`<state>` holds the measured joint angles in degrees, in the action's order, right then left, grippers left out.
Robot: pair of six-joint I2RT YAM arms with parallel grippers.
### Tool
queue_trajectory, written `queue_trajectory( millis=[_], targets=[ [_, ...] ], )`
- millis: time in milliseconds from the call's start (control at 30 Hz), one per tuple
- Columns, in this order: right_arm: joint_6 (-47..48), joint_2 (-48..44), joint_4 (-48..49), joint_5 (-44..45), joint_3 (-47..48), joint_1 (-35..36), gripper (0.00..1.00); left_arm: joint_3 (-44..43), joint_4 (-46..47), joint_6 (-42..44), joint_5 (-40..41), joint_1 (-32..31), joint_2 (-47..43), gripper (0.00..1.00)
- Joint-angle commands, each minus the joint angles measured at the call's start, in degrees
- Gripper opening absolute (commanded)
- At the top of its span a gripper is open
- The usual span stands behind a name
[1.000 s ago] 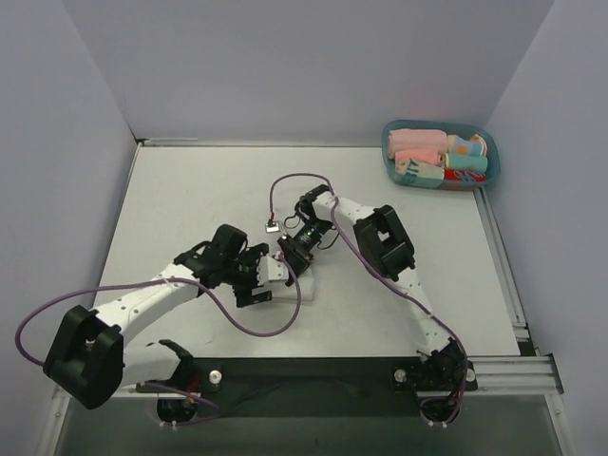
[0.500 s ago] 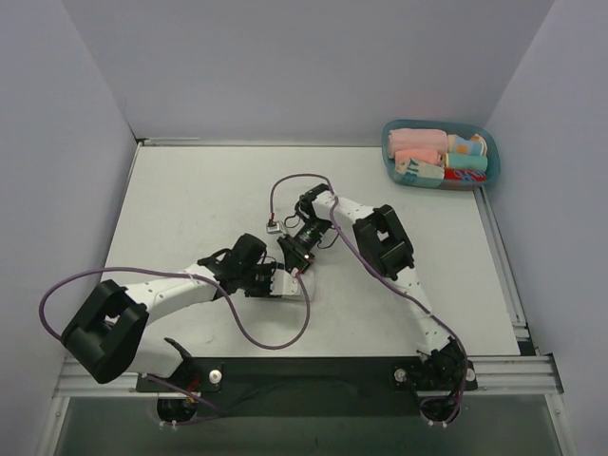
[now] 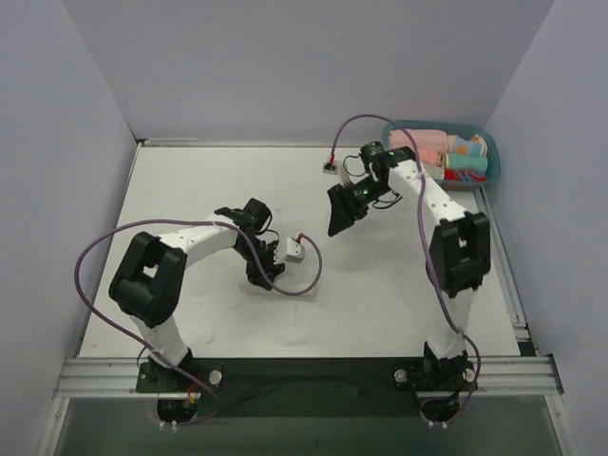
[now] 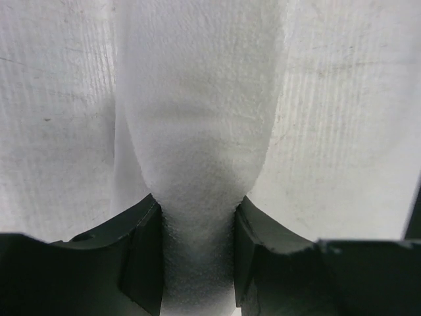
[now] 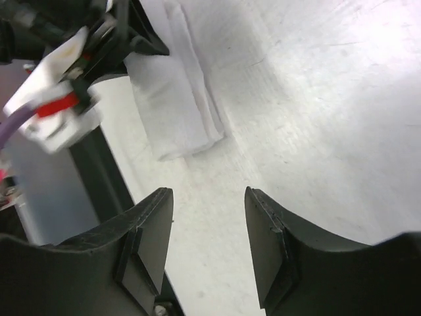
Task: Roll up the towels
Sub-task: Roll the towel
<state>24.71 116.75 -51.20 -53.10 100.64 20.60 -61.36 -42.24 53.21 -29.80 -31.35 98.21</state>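
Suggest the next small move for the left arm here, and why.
Probably lift the left tool slightly, raising the towel off the table: its jaws pinch the bundled towel, while the right tool hangs open and empty, well away from it.

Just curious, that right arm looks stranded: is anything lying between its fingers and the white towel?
No. The right wrist view shows only bare table between the open right fingers and the folded towel.
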Motion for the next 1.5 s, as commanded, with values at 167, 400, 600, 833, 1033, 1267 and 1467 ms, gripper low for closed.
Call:
queue_trajectory(
  millis=[167, 400, 600, 833, 1033, 1267, 1467],
  targets=[
    [-0.98, -26.20, 15.51, 10.91, -22.66, 1.98, 0.59, -21.15, -28.32, 3.38, -12.03, 6.21, 24.53, 0.23],
    [7.54, -39.21, 24.19, 22.57, -35.59, 14.26, 0.72, -34.60, -38.70, 6.20, -14.23, 8.06, 36.69, 0.23],
    [12.20, -40.28, 39.58, 31.04, -43.93, 25.35, 0.77, -39.44, -44.06, 7.87, -14.40, 8.33, 42.14, 0.25],
    [15.81, -31.25, 52.95, 30.86, -45.89, 29.15, 0.89, -39.71, -45.65, 8.84, -15.20, 8.50, 43.99, 0.27],
    [17.12, -23.77, 55.68, 28.50, -43.60, 29.23, 0.90, -40.23, -47.93, 10.33, -16.16, 8.85, 45.48, 0.28],
    [21.95, -19.64, 56.82, 27.61, -44.83, 29.67, 0.87, -40.33, -48.11, 11.21, -17.13, 9.03, 46.89, 0.30],
    [27.05, -15.77, 56.21, 27.00, -44.92, 29.85, 0.74, -39.54, -48.11, 12.00, -17.04, 9.12, 47.24, 0.31]
  ],
)
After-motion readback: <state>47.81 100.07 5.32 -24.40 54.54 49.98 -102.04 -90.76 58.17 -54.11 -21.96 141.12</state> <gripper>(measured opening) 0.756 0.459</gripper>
